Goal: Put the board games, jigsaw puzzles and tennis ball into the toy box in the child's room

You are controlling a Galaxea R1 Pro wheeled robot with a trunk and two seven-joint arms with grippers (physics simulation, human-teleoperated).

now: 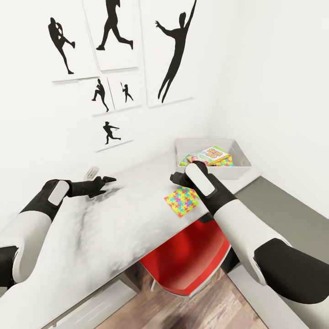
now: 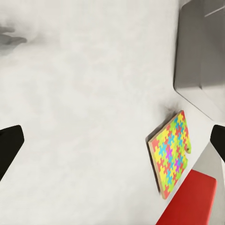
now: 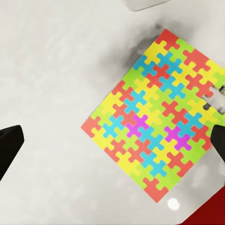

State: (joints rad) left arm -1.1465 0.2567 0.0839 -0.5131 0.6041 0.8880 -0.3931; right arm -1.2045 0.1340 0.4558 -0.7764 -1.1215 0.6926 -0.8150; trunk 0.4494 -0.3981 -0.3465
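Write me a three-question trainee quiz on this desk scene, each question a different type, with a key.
1. True or false: the jigsaw puzzle on the table lies inside the toy box.
2. Multiple choice: what stands under the table edge? A) a red chair B) a blue stool C) a green bin
3. Fill in: the right gripper hangs with jaws ____ above the puzzle.

Key: 1 false, it lies flat on the table near its edge, outside the box; 2 A; 3 open.
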